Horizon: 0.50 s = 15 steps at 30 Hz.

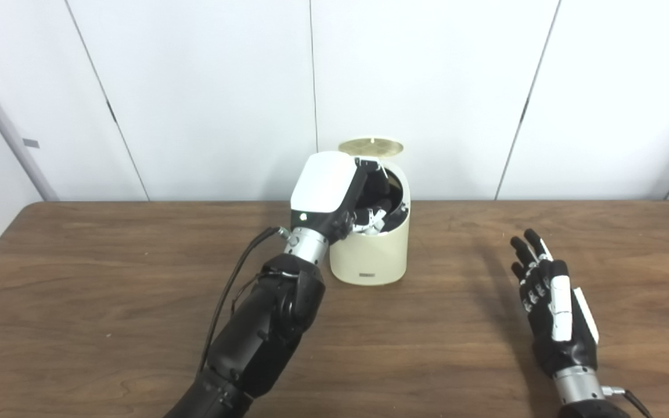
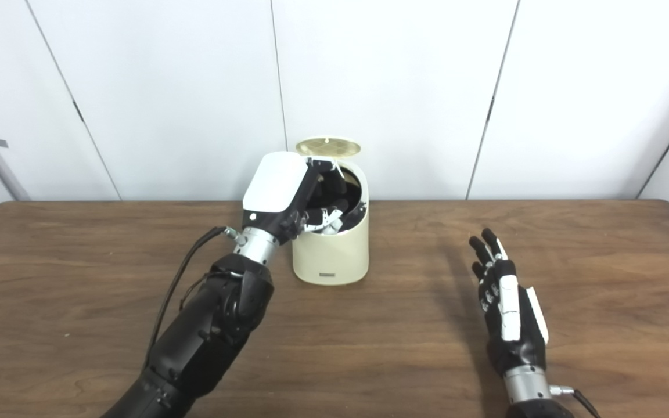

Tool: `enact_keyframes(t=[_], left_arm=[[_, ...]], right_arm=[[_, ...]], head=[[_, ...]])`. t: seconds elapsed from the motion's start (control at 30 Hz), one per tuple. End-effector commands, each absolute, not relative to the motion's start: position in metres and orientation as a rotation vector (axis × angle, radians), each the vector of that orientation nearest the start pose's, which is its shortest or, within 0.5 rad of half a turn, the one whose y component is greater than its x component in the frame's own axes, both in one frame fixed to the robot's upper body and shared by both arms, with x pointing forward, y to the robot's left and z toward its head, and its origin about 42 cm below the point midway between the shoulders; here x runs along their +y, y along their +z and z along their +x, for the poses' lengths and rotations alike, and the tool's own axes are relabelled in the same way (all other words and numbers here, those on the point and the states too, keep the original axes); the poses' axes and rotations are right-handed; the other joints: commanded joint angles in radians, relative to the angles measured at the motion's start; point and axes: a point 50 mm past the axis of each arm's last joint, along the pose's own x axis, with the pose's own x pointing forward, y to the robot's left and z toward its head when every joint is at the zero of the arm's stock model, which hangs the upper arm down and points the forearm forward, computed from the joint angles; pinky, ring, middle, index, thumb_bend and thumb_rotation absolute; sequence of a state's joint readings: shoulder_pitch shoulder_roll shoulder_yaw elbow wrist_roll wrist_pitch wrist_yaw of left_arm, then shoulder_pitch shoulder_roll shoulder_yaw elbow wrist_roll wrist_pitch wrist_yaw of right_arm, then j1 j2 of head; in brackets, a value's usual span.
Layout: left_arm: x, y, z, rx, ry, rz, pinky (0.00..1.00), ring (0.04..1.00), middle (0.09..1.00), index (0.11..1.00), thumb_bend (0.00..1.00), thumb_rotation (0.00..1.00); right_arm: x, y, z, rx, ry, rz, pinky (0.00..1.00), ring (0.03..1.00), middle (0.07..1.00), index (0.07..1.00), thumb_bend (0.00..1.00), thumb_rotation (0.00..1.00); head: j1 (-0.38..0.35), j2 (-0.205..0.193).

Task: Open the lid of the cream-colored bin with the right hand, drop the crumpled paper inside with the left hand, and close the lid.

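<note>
Nearest the camera, the right hand (image 1: 555, 313) rests on the table (image 1: 108, 325), fingers spread and empty. Well off to its left, the left hand (image 1: 334, 197) reaches into the cream-colored bin (image 1: 372, 255), whose lid (image 1: 371, 146) stands open behind that hand. Whether its fingers hold the crumpled paper cannot be told; no paper shows. Closing the lid remains.

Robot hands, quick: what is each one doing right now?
Left robot hand: fingers down inside the open cream bin; cannot tell if it holds the paper.
Right robot hand: open, holding nothing, beside the bin.
</note>
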<state>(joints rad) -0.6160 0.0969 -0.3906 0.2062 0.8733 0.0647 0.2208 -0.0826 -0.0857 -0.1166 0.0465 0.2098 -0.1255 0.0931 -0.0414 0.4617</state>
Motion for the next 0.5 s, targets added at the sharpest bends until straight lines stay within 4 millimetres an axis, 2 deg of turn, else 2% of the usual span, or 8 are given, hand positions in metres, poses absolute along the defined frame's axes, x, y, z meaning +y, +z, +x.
enact_keyframes(t=[0.0, 0.47], left_arm=[[0.0909, 0.2761, 0.4294, -0.733, -0.022, 1.028, 0.31, 0.428, 0.517, 0.447, 0.47, 0.0], [0.0977, 0.2765, 0.423, -0.768, -0.005, 1.01, 0.32, 0.418, 0.492, 0.451, 0.47, 0.0]], right_arm=[[-0.2632, 0.0662, 0.2825, -0.006, -0.032, 0.136, 1.0, 0.999, 0.933, 0.967, 0.51, 1.0], [-0.2657, 0.0649, 0.2809, -0.002, -0.036, 0.139, 1.0, 0.998, 0.928, 0.964, 0.51, 1.0]], head=[[-0.002, 0.001], [0.001, -0.001]])
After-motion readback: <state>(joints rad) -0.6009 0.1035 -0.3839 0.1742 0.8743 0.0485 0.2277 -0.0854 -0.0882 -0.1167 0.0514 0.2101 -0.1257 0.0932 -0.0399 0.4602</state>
